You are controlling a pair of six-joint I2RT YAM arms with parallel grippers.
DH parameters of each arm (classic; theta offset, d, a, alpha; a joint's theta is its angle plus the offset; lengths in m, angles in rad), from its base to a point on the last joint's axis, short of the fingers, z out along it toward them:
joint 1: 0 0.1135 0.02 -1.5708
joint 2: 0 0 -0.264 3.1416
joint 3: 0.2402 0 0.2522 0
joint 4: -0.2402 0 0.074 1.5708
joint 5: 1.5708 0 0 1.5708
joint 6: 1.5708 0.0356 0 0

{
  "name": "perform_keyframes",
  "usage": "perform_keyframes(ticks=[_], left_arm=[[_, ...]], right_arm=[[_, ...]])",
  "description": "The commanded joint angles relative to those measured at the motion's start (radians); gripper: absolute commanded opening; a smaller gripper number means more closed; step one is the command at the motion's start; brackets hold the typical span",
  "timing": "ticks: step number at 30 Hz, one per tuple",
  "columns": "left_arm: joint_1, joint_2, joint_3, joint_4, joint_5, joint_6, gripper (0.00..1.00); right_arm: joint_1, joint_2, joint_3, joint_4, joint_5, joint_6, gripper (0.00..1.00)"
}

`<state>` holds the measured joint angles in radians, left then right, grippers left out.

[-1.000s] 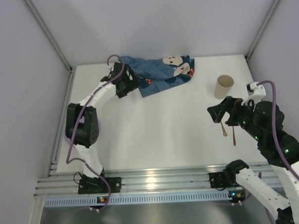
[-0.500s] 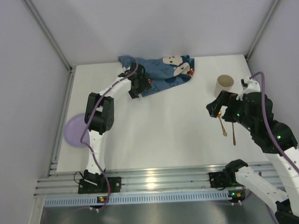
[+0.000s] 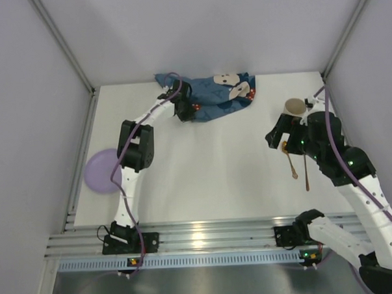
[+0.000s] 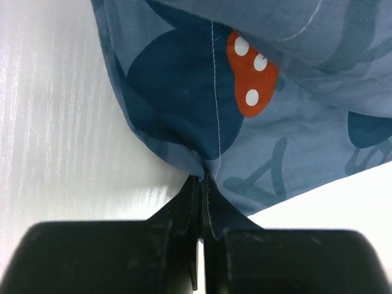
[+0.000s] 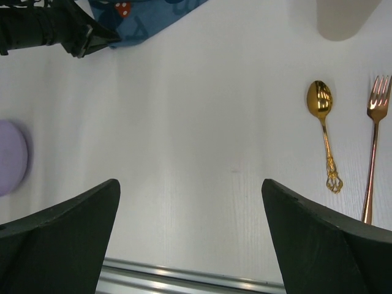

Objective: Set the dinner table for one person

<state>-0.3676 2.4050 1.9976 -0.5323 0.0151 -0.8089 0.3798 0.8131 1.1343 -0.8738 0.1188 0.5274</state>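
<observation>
The white dinner table (image 3: 210, 172) carries a crumpled blue cartoon-mouse placemat (image 3: 216, 97) at its far edge. My left gripper (image 3: 181, 112) is shut on the near-left hem of that cloth (image 4: 257, 122); in the left wrist view the left gripper (image 4: 204, 180) pinches a fold tight between its jaws. My right gripper (image 3: 277, 140) hovers open over the table's right side with nothing between its fingers; in its own view the right gripper (image 5: 190, 184) spans bare table. A gold spoon (image 3: 292, 163) and a copper fork (image 3: 306, 175) lie just beside it.
A tan paper cup (image 3: 294, 109) stands at the back right, close to the right arm. A lilac plate (image 3: 103, 172) lies at the table's left edge. An aluminium rail (image 3: 200, 238) runs along the near edge. Grey walls close in on three sides.
My left gripper slid right along the placemat's near edge and closed on the cloth. The left arm's elbow swung right, uncovering the lilac plate. My right arm moved back toward the cup, still open.
</observation>
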Motion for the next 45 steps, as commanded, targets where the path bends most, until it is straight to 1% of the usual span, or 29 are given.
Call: perform_keyframes(ticks=[1,2,3,4,6,7,8,9,10,11,12,13,14,15,16,18,19,22,25,29,37,43,45], left_arm=[[0.025,-0.013,-0.046,-0.129,-0.039,0.026,0.0],[0.048,-0.068,-0.078,-0.138,-0.058,0.033,0.0],[0.064,-0.105,-0.117,-0.144,-0.064,0.04,0.0],[0.082,-0.182,-0.208,-0.144,-0.067,0.053,0.0],[0.137,-0.265,-0.308,-0.147,-0.073,0.069,0.0],[0.166,-0.347,-0.398,-0.153,-0.079,0.097,0.0],[0.177,-0.387,-0.445,-0.158,-0.099,0.111,0.0],[0.186,-0.426,-0.521,-0.172,-0.109,0.144,0.0],[0.196,-0.491,-0.551,-0.182,-0.113,0.16,0.0],[0.196,-0.518,-0.577,-0.201,-0.135,0.169,0.0],[0.196,-0.543,-0.632,-0.222,-0.135,0.184,0.0],[0.196,-0.584,-0.66,-0.224,-0.129,0.192,0.0],[0.196,-0.605,-0.689,-0.225,-0.124,0.195,0.0],[0.196,-0.642,-0.747,-0.222,-0.122,0.192,0.0],[0.196,-0.656,-0.77,-0.222,-0.121,0.192,0.0],[0.196,-0.685,-0.821,-0.225,-0.106,0.186,0.0],[0.194,-0.691,-0.833,-0.227,-0.101,0.189,0.0],[0.194,-0.716,-0.855,-0.236,-0.104,0.191,0.0],[0.194,-0.728,-0.849,-0.251,-0.112,0.197,0.0],[0.194,-0.738,-0.829,-0.276,-0.115,0.203,0.0],[0.194,-0.695,-0.76,-0.317,-0.113,0.22,0.0],[0.194,-0.666,-0.712,-0.334,-0.109,0.229,0.0],[0.194,-0.658,-0.706,-0.334,-0.106,0.228,0.0]], right_arm=[[0.01,0.076,0.053,0.094,-0.016,-0.053,1.0],[0.01,0.098,0.059,0.126,-0.027,-0.061,1.0],[0.01,0.153,0.065,0.143,-0.056,-0.081,1.0],[0.01,0.184,0.08,0.177,-0.073,-0.09,1.0],[0.008,0.285,0.096,0.208,-0.114,-0.104,1.0],[0.007,0.319,0.111,0.241,-0.149,-0.106,1.0],[0.007,0.392,0.116,0.26,-0.168,-0.103,1.0],[0.005,0.428,0.125,0.301,-0.2,-0.099,1.0],[0.002,0.464,0.13,0.324,-0.22,-0.093,1.0],[0.002,0.532,0.133,0.347,-0.238,-0.084,1.0],[0.001,0.566,0.134,0.398,-0.266,-0.08,1.0],[0.001,0.595,0.136,0.424,-0.278,-0.072,1.0],[-0.001,0.657,0.142,0.447,-0.295,-0.069,1.0],[-0.001,0.688,0.154,0.479,-0.3,-0.063,1.0],[-0.001,0.752,0.163,0.493,-0.306,-0.057,1.0],[0.001,0.822,0.195,0.522,-0.352,-0.041,1.0],[0.002,0.889,0.208,0.529,-0.375,-0.032,1.0],[0.002,0.99,0.242,0.541,-0.403,-0.009,1.0],[0.002,1.046,0.242,0.572,-0.383,-0.02,1.0],[-0.01,1.106,0.286,0.565,-0.309,-0.044,1.0],[-0.015,1.258,0.392,0.573,-0.278,-0.033,1.0],[-0.032,1.313,0.438,0.558,-0.208,-0.026,1.0],[-0.044,1.328,0.453,0.552,-0.208,-0.023,1.0]])
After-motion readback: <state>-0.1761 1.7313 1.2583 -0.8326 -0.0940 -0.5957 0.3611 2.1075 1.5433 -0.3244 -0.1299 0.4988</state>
